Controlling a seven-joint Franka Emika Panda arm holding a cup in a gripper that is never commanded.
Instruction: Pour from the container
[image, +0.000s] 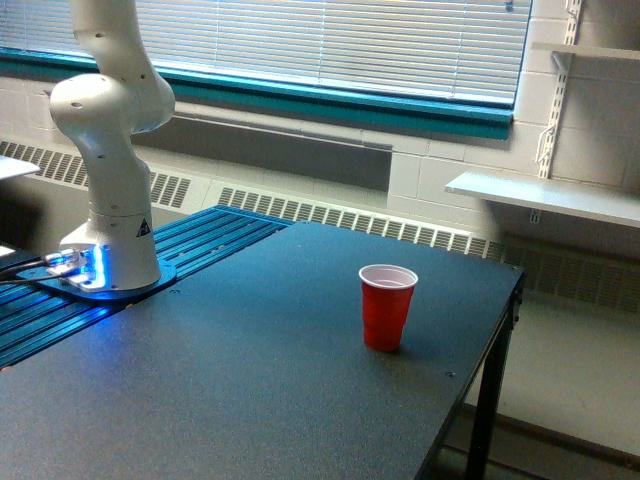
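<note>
Dark table (250, 380) fills most of the exterior view. White arm (110, 150) is seen only as base and lower links at that view's left; it runs out of the top edge. Gripper is out of shot, so jaw state: cannot tell, and no place can be fixed relative to the jaws. The container, the clear cup, is not visible anywhere here; presumably up with the gripper above the picture, but that is a guess. Red cup (387, 306) stands upright on the table toward the view's right, well apart from the arm base, white inside showing at the rim; whether anything lies in it is not visible from this angle. Progress, as a judgement: nothing shows pouring underway. Positioning over the red cup and tipping look undone.
</note>
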